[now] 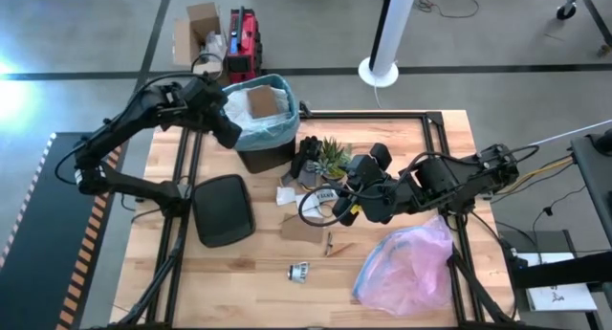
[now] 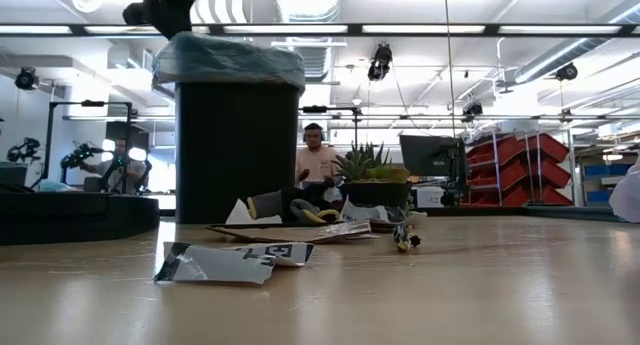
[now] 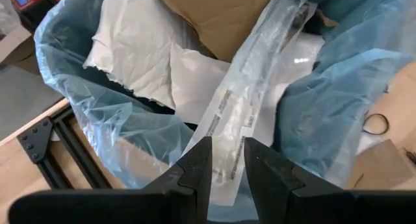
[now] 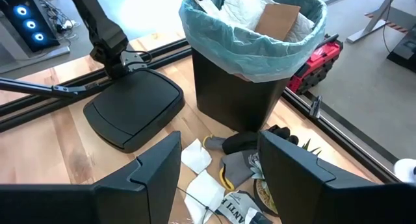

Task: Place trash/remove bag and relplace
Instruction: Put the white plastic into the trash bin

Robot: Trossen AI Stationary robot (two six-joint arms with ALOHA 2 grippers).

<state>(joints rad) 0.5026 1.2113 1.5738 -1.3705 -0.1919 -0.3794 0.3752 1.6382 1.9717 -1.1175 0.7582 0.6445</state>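
So far we log paper filling the bag (image 1: 260, 120), scraps (image 1: 289, 193) on the table (image 1: 402, 282), left gripper (image 3: 225, 160) part open over a clear wrapper (image 3: 250, 113), right gripper (image 4: 218, 160) spread.

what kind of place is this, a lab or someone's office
Most likely a robotics lab or workshop, not an office. The wooden table sits in a black metal frame on a bare concrete floor, and the low view shows red storage bins and open ceiling ducts behind.

Blue-teal bag (image 1: 258, 120) lines black bin, holding white, brown trash (image 1: 260, 101).
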